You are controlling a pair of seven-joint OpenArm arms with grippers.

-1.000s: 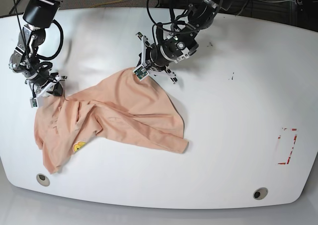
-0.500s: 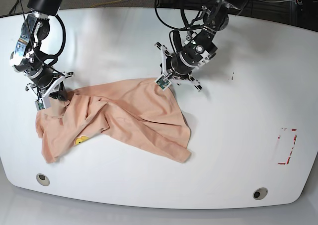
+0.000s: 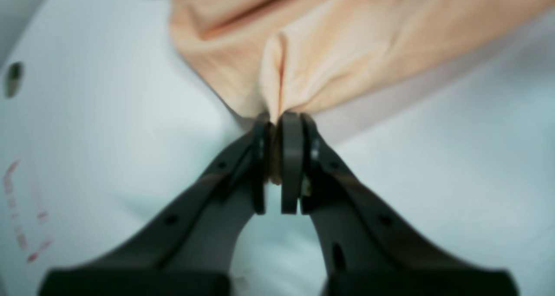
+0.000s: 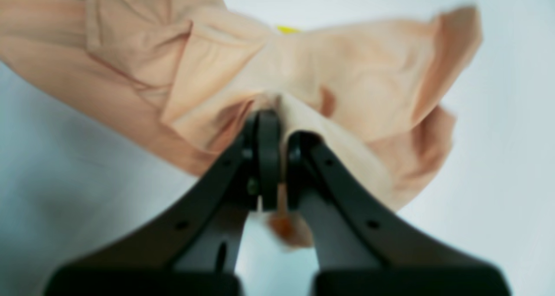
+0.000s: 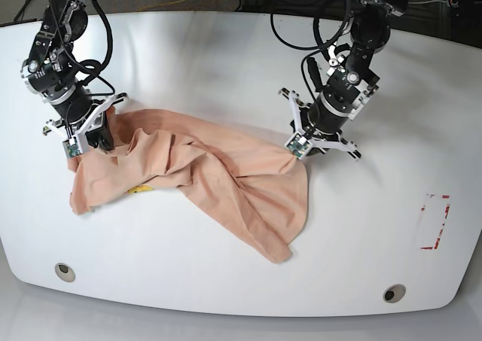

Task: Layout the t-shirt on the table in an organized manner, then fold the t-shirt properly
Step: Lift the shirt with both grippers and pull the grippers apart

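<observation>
At the base view's left, the right gripper is clamped on a bunched edge of the t-shirt, with a yellow print peeking out just below. The shirt lies crumpled across the table, stretched between both arms. To the right, the left gripper pinches the shirt's other end, jaws together on fabric.

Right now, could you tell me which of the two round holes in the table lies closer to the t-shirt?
The hole at the near edge under the right arm: it sits just below the t-shirt. The other hole, by the red mark, is well clear.
</observation>
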